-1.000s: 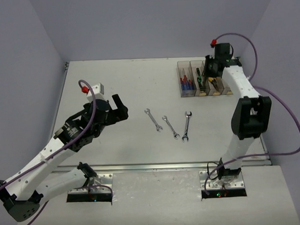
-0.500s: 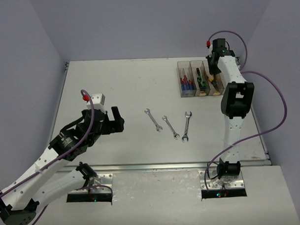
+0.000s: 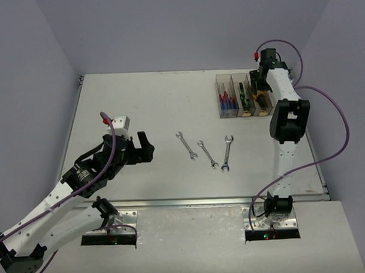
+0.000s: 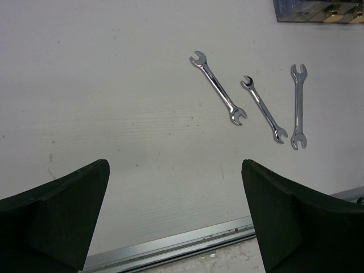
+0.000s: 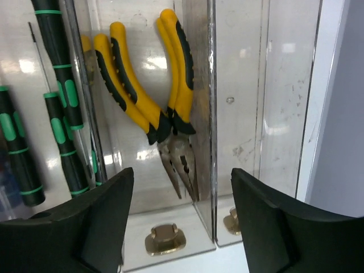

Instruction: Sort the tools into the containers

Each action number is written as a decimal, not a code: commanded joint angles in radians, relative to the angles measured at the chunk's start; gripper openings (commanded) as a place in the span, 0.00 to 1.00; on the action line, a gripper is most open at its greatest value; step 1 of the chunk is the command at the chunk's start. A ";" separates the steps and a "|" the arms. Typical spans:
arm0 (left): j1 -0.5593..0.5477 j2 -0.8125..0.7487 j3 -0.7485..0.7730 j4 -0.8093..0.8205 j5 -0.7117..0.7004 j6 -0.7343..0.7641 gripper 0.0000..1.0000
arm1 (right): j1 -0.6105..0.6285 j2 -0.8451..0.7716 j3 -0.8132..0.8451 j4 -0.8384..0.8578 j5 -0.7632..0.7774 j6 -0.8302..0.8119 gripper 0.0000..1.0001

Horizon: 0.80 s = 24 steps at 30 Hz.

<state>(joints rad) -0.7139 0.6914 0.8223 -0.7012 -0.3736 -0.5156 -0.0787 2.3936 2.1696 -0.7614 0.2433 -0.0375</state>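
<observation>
Wrenches, three, silver, laid loose at table centre, set apart from one another, none in any bin. Containers seen as joined row at 1 o'clock of table. Blue/red screwdrivers noted in leftmost bin, green/black screwdrivers in second. Two yellow-and-black pliers lie side by side in third. Right gripper poised over third bin, fingers spread, nothing grasped. Left gripper held above table at 9 o'clock of wrenches, fingers spread wide, nothing grasped.
</observation>
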 commanded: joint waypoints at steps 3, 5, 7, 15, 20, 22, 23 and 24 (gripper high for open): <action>-0.004 -0.016 0.012 0.033 -0.036 0.006 1.00 | 0.089 -0.308 -0.140 -0.062 -0.015 0.246 0.99; -0.003 -0.013 0.017 0.017 -0.070 -0.011 1.00 | 0.152 -0.428 -0.304 0.010 -0.012 0.294 0.99; -0.002 -0.023 0.020 0.002 -0.108 -0.032 1.00 | 0.259 -0.608 -0.554 0.118 0.056 0.365 0.99; -0.002 -0.044 0.003 0.023 -0.078 -0.024 1.00 | 0.579 -0.778 -0.974 0.212 0.218 0.648 0.99; -0.004 -0.056 0.003 0.023 -0.068 -0.021 1.00 | 0.586 -0.726 -1.034 0.233 0.095 0.709 0.97; -0.004 -0.074 0.000 0.026 -0.065 -0.021 1.00 | 0.585 -0.671 -1.034 0.195 0.088 0.717 0.89; -0.004 -0.088 -0.002 0.029 -0.064 -0.021 1.00 | 0.584 -0.650 -1.031 0.179 0.089 0.719 0.87; -0.004 -0.102 -0.004 0.032 -0.063 -0.020 1.00 | 0.582 -0.627 -1.026 0.160 0.091 0.721 0.85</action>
<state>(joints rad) -0.7139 0.6338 0.8223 -0.7036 -0.4456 -0.5355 0.5101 1.7216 1.1251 -0.5771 0.3329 0.6127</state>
